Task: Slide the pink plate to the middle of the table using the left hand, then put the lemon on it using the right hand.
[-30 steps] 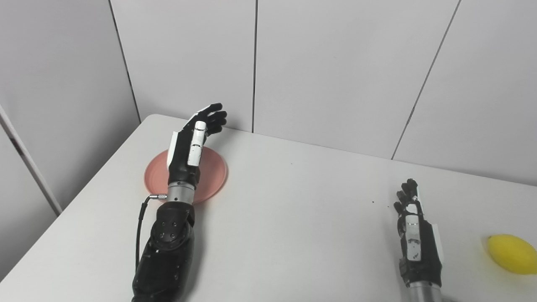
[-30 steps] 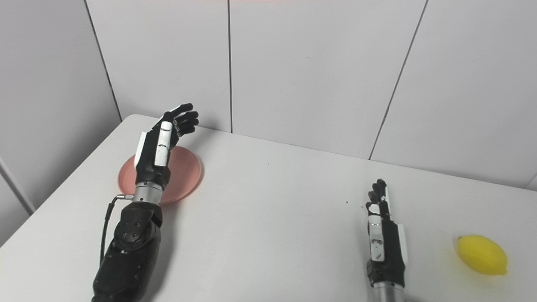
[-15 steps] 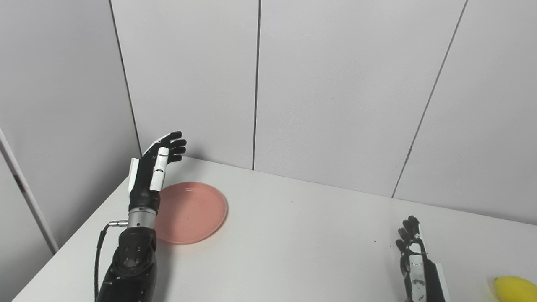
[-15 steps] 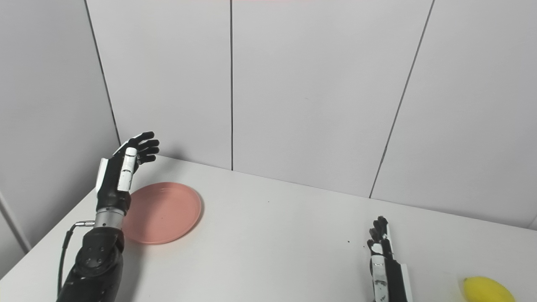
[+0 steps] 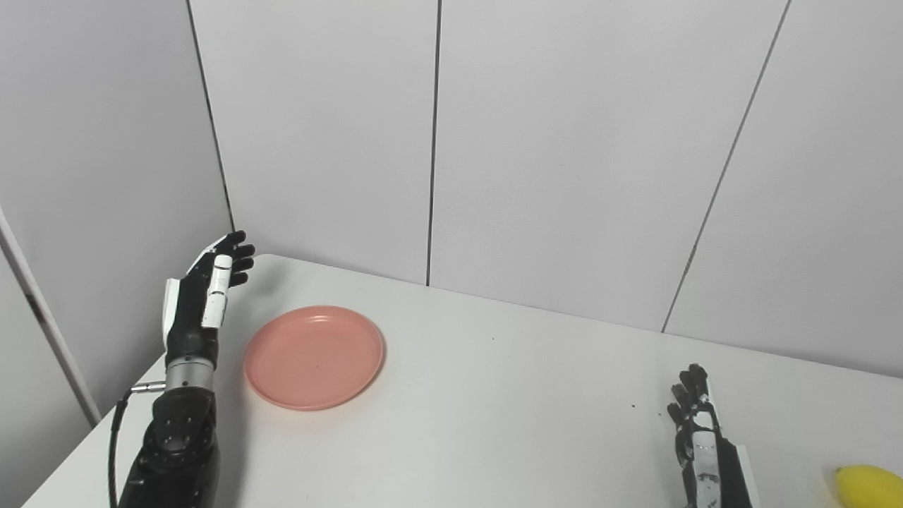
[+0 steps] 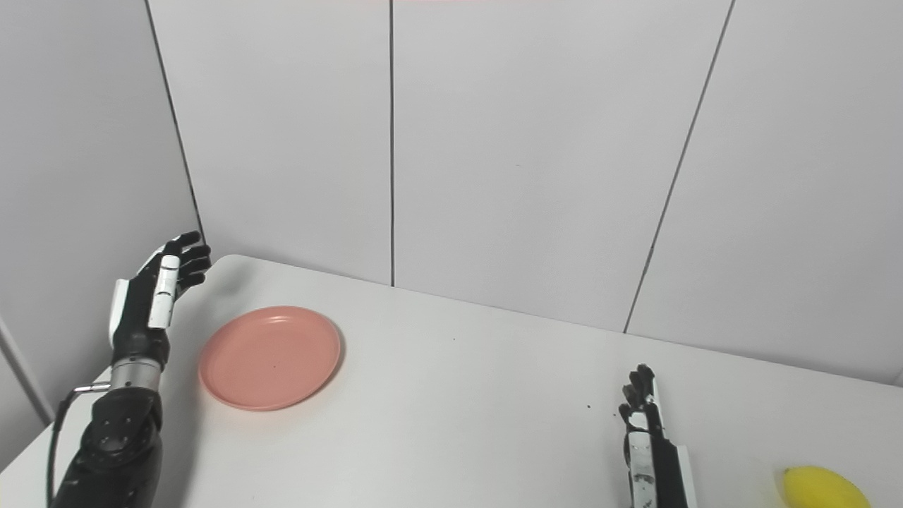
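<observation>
Table edge: left hand point(image 5: 201, 296) now clear of plate point(image 5: 314, 356)

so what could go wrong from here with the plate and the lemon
1. The left hand is raised at the table's left edge, apart from the pink plate. A push that comes in too high might skim over the low rim.
2. The plate sits near the back left corner, so a skewed shove could send it toward the wall rather than the middle.
3. The lemon lies near the right edge and could roll off when the right hand reaches.
</observation>
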`<control>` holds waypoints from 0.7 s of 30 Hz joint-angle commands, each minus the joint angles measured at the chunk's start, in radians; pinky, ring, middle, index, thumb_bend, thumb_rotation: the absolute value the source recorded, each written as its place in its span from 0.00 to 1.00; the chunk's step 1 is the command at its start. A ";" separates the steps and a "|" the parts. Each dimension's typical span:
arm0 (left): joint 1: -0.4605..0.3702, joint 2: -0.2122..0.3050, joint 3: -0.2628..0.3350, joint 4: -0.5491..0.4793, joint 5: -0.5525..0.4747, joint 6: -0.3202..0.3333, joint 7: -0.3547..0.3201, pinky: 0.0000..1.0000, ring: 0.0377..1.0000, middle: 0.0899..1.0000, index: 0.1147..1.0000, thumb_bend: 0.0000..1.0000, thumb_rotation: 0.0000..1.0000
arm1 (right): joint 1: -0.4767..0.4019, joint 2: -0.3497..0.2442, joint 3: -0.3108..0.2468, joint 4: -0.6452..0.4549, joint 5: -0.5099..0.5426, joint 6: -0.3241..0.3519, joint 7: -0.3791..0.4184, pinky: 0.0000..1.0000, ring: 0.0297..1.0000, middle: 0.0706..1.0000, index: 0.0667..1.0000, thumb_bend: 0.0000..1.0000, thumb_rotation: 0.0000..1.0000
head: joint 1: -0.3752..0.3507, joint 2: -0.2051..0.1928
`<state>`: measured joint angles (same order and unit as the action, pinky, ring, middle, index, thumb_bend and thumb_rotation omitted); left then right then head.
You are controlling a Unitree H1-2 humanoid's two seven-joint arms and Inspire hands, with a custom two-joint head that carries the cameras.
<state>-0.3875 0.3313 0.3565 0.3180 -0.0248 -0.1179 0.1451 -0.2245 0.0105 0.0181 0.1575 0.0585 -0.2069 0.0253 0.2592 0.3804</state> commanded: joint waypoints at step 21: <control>-0.081 0.044 -0.009 0.298 -0.134 -0.141 -0.040 0.75 0.75 0.74 0.73 0.56 1.00 | 0.032 0.001 -0.002 -0.022 -0.009 0.026 -0.002 1.00 1.00 1.00 1.00 0.67 1.00 | 0.006 0.010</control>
<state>-0.4294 0.3555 0.3501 0.6223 -0.1468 -0.2217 0.1233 -0.2105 0.0108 0.0183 0.1363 0.0545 -0.1864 0.0248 0.2669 0.3896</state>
